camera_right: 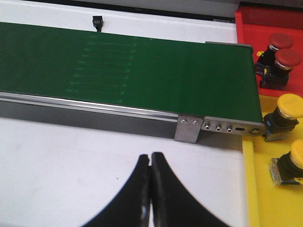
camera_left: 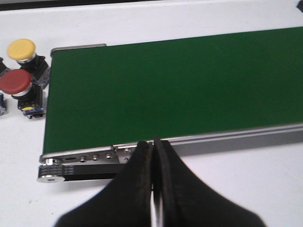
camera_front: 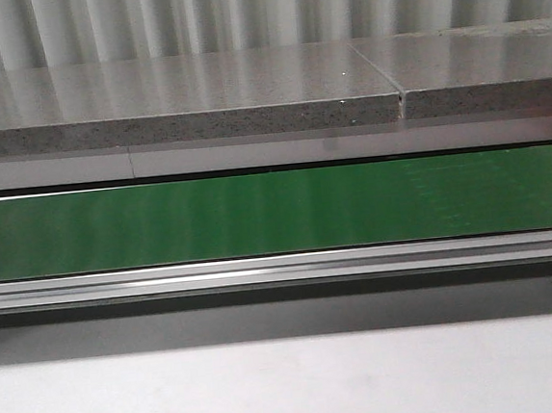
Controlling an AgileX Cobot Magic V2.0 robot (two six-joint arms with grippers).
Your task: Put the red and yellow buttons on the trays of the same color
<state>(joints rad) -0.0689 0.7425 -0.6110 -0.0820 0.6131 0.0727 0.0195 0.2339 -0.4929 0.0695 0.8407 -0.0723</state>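
In the left wrist view a yellow button point(camera_left: 22, 50) and a red button point(camera_left: 16, 82) stand on the white table beside the end of the green belt point(camera_left: 175, 85). My left gripper point(camera_left: 152, 143) is shut and empty, over the belt's near rail. In the right wrist view two red buttons point(camera_right: 287, 60) sit on the red tray point(camera_right: 265, 21), and two yellow buttons point(camera_right: 289, 108) rest on the yellow tray point(camera_right: 272, 198). My right gripper point(camera_right: 150, 156) is shut and empty above the white table, short of the belt.
The front view shows the green belt point(camera_front: 276, 211), its metal rail point(camera_front: 281, 267), a grey stone ledge point(camera_front: 182, 126) behind and white table in front. A small black part point(camera_right: 97, 21) lies beyond the belt in the right wrist view.
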